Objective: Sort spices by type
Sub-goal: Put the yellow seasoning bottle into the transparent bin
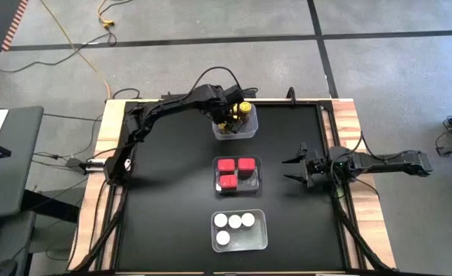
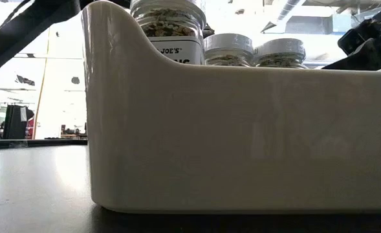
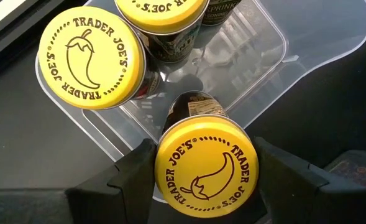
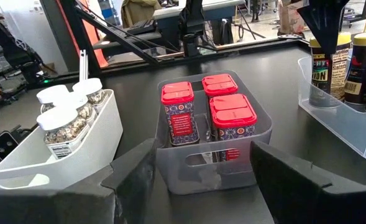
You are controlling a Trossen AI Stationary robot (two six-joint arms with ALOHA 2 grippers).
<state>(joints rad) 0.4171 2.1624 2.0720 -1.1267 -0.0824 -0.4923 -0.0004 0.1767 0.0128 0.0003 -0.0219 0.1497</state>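
Three red tins [image 4: 207, 109] are standing upright in the clear middle tub [image 4: 257, 149] on the dark worktop [image 4: 139, 93]. Beside that tub, white-capped jars [image 4: 68, 112] are sitting in a white tub [image 4: 58, 163]; on its other side, yellow-capped jars [image 4: 347, 65] are standing in another clear tub [image 4: 338, 124].

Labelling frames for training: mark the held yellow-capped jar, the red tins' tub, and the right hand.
Held yellow-capped jar [image 3: 206, 163], left wrist view, cap top.
Red tins' tub [image 4: 201, 169], right wrist view, near wall.
Right hand [image 1: 292, 170], high view, between fingertips.

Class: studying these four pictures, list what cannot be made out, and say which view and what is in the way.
- Low view: the white tub wall hides the jars' lower halves and everything behind.
- High view: left gripper covers part of the yellow-capped jars; their count is unclear.
- Left wrist view: the held jar's label is hidden by its cap.
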